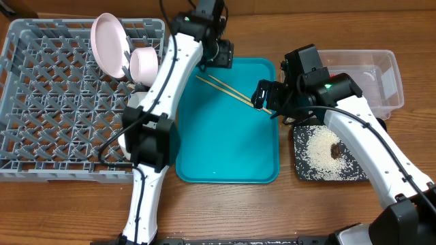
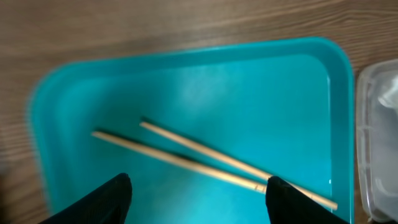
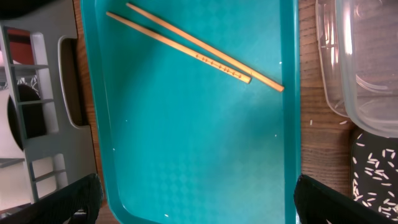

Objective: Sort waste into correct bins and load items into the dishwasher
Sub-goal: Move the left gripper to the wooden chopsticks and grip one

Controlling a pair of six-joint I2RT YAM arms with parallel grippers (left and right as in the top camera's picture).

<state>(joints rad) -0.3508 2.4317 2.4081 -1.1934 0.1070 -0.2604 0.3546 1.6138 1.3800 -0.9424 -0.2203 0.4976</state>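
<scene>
Wooden chopsticks (image 1: 228, 90) lie slanting across the far end of the teal tray (image 1: 228, 160), seen from above. The left wrist view shows the left claw (image 2: 199, 182) partly open, holding nothing, chopsticks just ahead. The right wrist view shows the right claw (image 3: 198, 182) wide open and empty too.

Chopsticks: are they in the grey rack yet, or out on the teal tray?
Out. Both chopsticks lie flat on the teal tray, beside the grey rack, not in it.
</scene>
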